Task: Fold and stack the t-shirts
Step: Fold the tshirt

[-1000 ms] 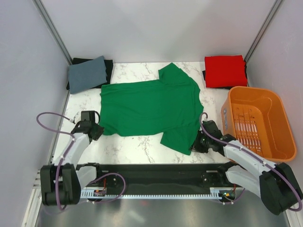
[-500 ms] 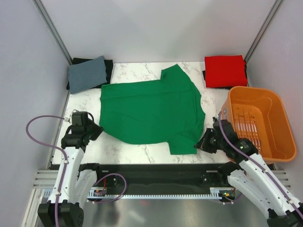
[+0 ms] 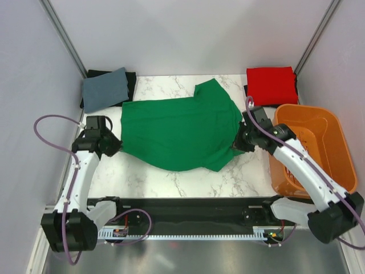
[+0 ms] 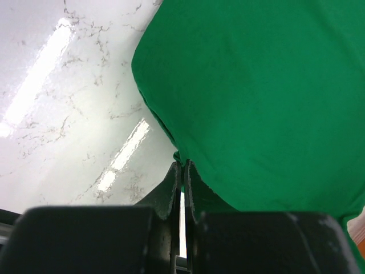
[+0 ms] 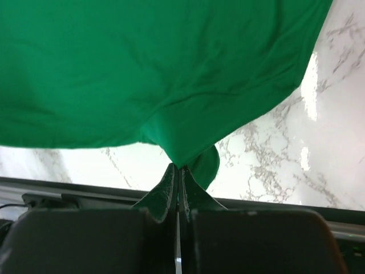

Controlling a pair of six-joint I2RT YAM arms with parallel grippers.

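Your green t-shirt lies spread across the middle of the bench with its long axis running left to right: hem end toward your left arm, sleeve end toward your right. You have it strung between both arms along its near edge.

Your left gripper has its jaws pinched tight on the near hem corner. The left wrist view shows them closed to a sliver with green cloth caught at the tips. Your right gripper has its jaws clamped just as tight on the near edge at the sleeve end. In the right wrist view the cloth hangs in a small bunch from the tips.

From both pairs of jaws the bulk of the shirt lies away from you, toward the far side of the bench, so the fold likely wants the near edge carried forward over the body. Neither arm is nearer, as each holds its own end.

The red t-shirt sits folded at the far right corner, just beyond the orange basket. A folded grey cloth lies at the far left.
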